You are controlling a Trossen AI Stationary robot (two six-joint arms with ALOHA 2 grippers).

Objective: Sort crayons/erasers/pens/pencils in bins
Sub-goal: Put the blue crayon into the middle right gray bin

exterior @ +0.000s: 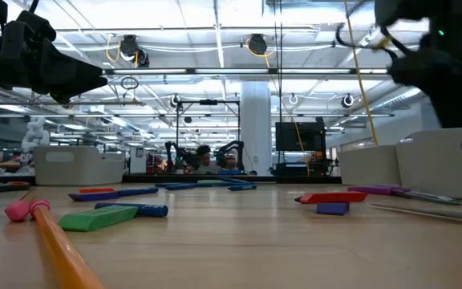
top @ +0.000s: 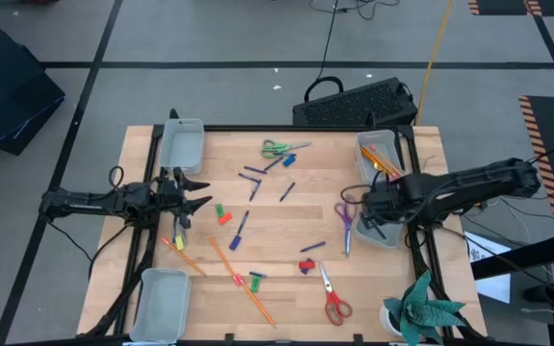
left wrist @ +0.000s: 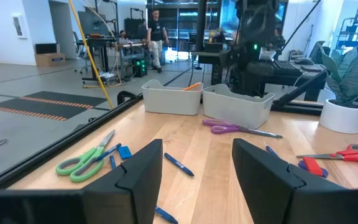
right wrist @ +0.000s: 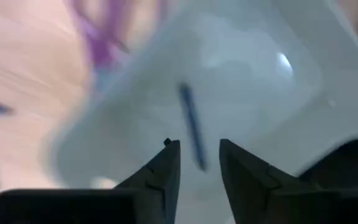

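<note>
Left gripper [top: 198, 192] at 9 o'clock on the table, jaws spread wide and empty, above loose orange pencils [top: 241, 278] and stubby erasers [top: 222, 213]. Dark blue pens [top: 239, 231] scattered mid-table. Right gripper [top: 368, 207] at 3 o'clock over a translucent grey-white plastic bin [right wrist: 241, 56], jaws parted, one thin blue pen [right wrist: 192, 127] lying inside it.

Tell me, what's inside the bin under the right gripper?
The right wrist view shows one dark blue pen lying in that bin, below the open right gripper. The fingers hide the near part of the bin floor, so more could lie there.
</note>
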